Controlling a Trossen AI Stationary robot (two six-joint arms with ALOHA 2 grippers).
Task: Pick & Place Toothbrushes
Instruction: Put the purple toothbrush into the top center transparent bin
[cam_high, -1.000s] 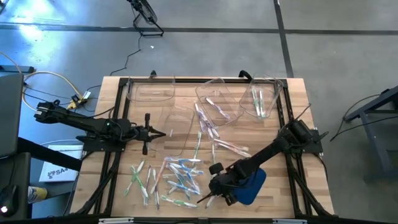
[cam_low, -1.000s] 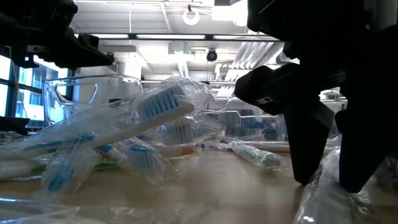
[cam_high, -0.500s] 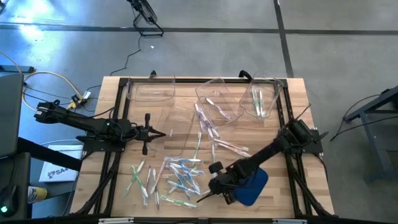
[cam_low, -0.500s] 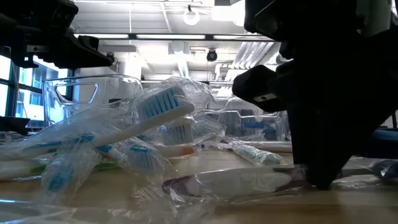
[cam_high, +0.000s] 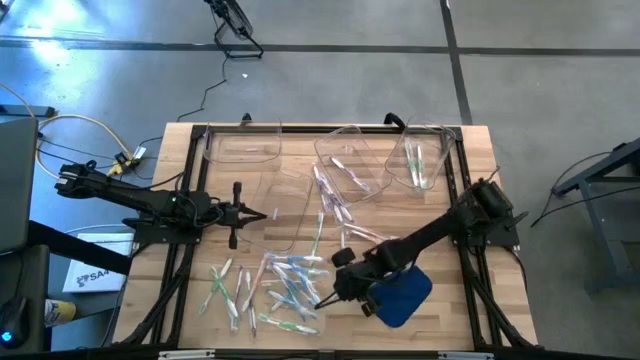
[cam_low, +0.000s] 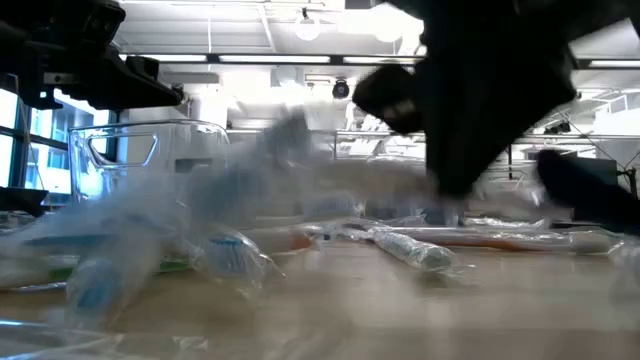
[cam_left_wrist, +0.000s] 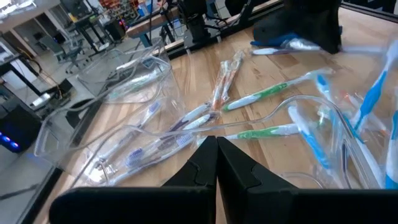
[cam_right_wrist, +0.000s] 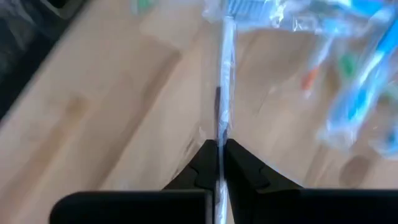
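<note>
Tabletop (cam_high: 190, 160): wooden, framed by dark rails.

Toothbrushes, loose (cam_high: 285, 290): we count a scatter of wrapped brushes with blue and green accents near the front edge, left of centre, and a further string of them running up the middle toward the far edge.

Toothbrushes, binned: we see one in the clear bin (cam_high: 352, 160) at the far edge, centre, and a few green ones in the clear bin (cam_high: 420, 155) at the far right corner. A third clear bin (cam_high: 240, 145) stands at the far left.

Right end effector (cam_high: 322, 300): near the front edge, at the right fringe of the loose scatter. We find its fingers pressed together on one slim wrapped toothbrush (cam_right_wrist: 222, 99), which runs straight out from between the tips.

Left end effector (cam_high: 268, 214): off the left edge of the scatter, midway between front and far edges, fingers pressed together with nothing between them.

Blue cloth (cam_high: 405, 295): near the front edge, right of centre, partly under the right arm.
</note>
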